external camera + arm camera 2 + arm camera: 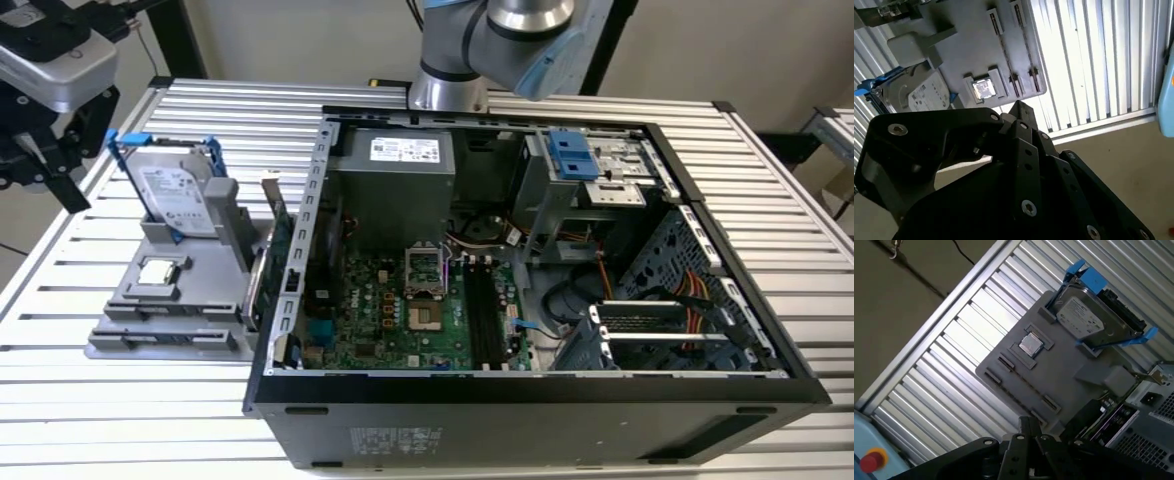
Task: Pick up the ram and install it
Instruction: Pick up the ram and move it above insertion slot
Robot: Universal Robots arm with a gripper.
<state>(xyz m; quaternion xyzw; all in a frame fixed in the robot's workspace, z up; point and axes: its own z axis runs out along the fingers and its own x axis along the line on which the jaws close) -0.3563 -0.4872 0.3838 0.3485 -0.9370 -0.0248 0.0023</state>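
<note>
The ram is in view. The grey fixture (140,300) left of the computer holds two ram sticks on edge that show as thin dark lines in both wrist views. My gripper (47,165) hangs high at the exterior view's far left, beyond the fixture and off the table's edge. In both wrist views its black fingers (1028,421) meet at one tip, shut, with nothing seen between them (1019,106). The motherboard's long black memory slots (485,315) lie inside the open computer case (534,385).
A hard drive (174,190) in a blue frame stands at the fixture's back, with a square silver chip (160,270) in front. A green card (274,240) stands between fixture and case. The arm's base (454,60) rises behind the case.
</note>
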